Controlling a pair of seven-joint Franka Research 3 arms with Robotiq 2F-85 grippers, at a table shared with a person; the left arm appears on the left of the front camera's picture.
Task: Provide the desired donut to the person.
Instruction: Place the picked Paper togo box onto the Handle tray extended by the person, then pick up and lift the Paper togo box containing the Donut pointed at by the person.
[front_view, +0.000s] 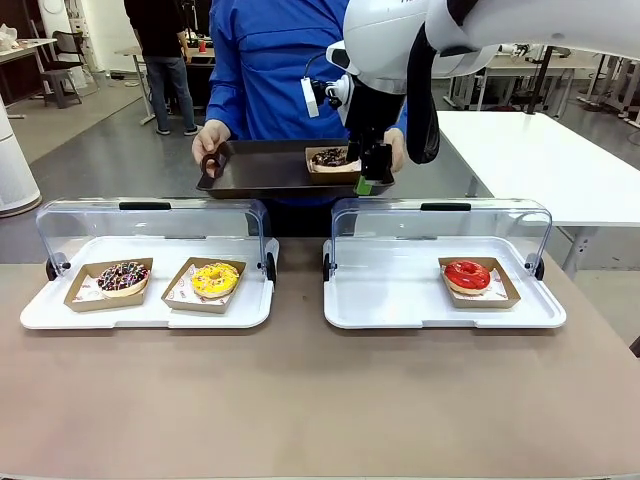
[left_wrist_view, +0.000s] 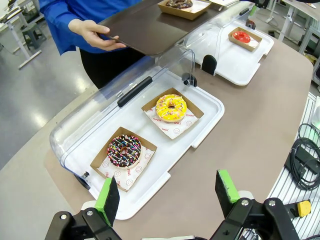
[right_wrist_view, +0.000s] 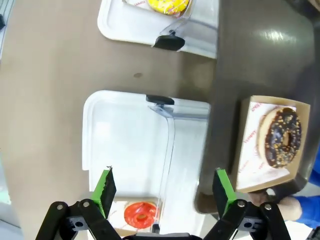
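Note:
The person in a blue shirt holds a dark serving tray in both hands at the far side. On it lies a chocolate donut with nuts in a cardboard box, also seen in the right wrist view. My right gripper hangs open just in front of that box, at the tray's near edge, with nothing between its fingers. My left gripper stands open and empty over the near table, short of the left display case.
The left display case, lid up, holds a chocolate sprinkle donut and a yellow donut. The right case, lid up, holds a red donut. Bare table lies in front of both cases.

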